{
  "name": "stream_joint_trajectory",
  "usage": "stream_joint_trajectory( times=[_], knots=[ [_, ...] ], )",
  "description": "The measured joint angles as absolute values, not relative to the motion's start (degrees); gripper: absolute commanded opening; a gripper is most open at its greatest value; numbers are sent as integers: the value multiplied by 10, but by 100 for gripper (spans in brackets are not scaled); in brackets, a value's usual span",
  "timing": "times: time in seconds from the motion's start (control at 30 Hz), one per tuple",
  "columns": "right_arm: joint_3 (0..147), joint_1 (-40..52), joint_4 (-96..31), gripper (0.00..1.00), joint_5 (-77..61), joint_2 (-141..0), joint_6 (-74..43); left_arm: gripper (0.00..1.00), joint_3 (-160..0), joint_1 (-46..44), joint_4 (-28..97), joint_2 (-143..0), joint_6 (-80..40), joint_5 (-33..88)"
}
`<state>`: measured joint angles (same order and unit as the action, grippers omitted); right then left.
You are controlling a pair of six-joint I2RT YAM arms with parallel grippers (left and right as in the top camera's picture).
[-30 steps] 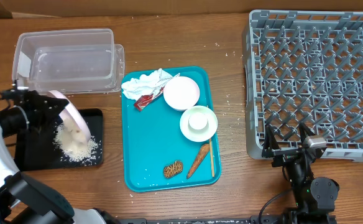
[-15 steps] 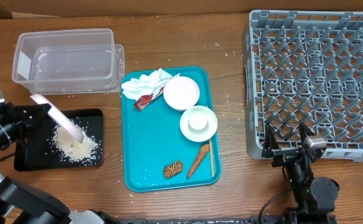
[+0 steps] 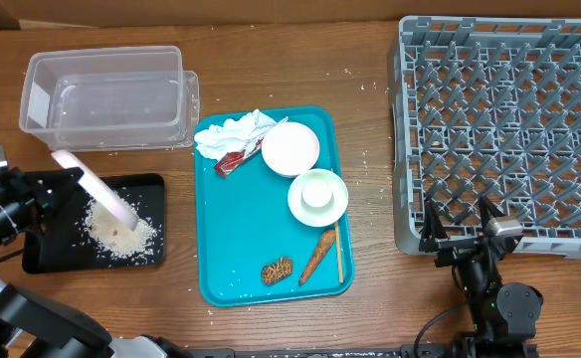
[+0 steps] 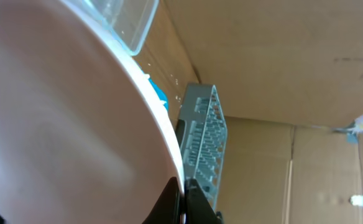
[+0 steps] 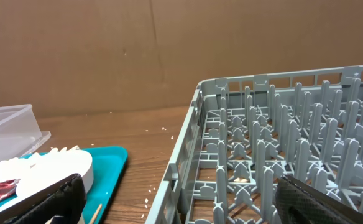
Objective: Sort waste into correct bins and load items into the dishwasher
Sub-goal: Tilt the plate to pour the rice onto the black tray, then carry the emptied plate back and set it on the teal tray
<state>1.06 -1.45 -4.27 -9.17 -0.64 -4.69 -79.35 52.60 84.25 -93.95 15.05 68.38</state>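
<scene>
My left gripper (image 3: 54,181) is shut on the rim of the large white plate (image 3: 96,191), which it holds tilted steeply, almost edge-on, over the black tray (image 3: 52,249). A heap of white rice (image 3: 121,235) lies on that tray. In the left wrist view the plate (image 4: 63,124) fills the left side, with the left gripper (image 4: 183,200) clamped on its edge. The clear tub (image 3: 106,94) stands behind. On the teal tray (image 3: 246,229) lie the napkin (image 3: 231,134), wrapper (image 3: 233,162), a small bowl (image 3: 290,147), a cup on a saucer (image 3: 318,196), the carrot piece (image 3: 316,256) and the brown lump (image 3: 277,269). My right gripper (image 3: 465,227) stands open at the front edge of the grey dish rack (image 3: 509,129).
A thin wooden stick (image 3: 338,251) lies by the teal tray's right rim. Loose rice grains dot the wood between tray and rack. In the right wrist view the rack's wall (image 5: 188,155) is straight ahead, with the teal tray (image 5: 110,162) to the left.
The left arm drew back to the left and tipped the plate a little further, to nearly edge-on; rice already lay on the black tray. The right arm has not moved.
</scene>
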Motion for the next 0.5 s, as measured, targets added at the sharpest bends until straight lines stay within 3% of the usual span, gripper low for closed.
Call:
stream_joint_trajectory(
  times=[0.3,0.5],
  knots=[
    [11,-15,-43,100,-91,-6,-47,4,-794,502,965,-939,249,663],
    [11,-15,-43,100,-92,-6,-47,4,-794,394,964,-924,273,643]
  ],
)
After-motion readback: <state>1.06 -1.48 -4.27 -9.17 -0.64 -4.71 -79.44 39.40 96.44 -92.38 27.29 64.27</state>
